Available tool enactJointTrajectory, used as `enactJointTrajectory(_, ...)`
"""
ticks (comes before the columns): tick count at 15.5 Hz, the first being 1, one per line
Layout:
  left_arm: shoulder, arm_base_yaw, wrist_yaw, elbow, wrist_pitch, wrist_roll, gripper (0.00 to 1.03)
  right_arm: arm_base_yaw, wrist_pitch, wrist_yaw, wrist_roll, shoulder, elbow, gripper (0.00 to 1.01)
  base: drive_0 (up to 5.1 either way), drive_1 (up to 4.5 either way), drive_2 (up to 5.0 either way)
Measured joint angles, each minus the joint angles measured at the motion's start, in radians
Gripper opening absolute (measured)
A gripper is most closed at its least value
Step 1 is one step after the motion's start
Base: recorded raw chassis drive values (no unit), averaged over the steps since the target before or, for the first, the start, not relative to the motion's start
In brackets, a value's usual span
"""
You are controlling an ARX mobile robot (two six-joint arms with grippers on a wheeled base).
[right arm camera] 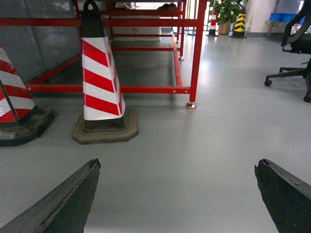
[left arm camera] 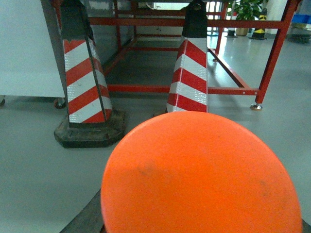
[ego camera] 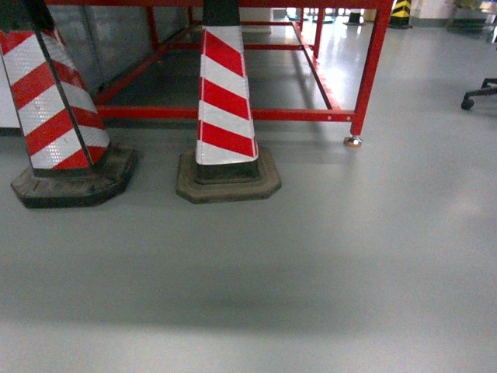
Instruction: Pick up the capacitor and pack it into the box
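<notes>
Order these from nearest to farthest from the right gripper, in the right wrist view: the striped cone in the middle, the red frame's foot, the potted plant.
From the right gripper, jaws spread wide:
1. Striped cone, ahead to the left, on its dark base.
2. Red frame's foot, behind the cone, near the centre.
3. Potted plant, far back at the upper right.

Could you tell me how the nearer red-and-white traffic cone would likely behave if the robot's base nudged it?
The traffic cone would probably slide rather than tip, since its wide dark base sits flat on the smooth grey floor. That thick base looks heavy, likely rubber. The tall narrow body might rock if it were pushed high up.
</notes>
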Motion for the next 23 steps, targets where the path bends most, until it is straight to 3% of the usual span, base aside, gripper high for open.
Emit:
enactJointTrajectory(13,0.0,-0.001,0.0,0.0,0.0,0.0,0.44,0.0,0.0,-0.002,0.0,0.0,0.0,0.98,-4.9,2.57,2.6)
enactJointTrajectory(23,0.0,-0.001,0.001,0.0,0.001,0.0,0.44,0.0,0.0,-0.001,0.0,0.0,0.0,0.98,0.0,4.08,-4.0)
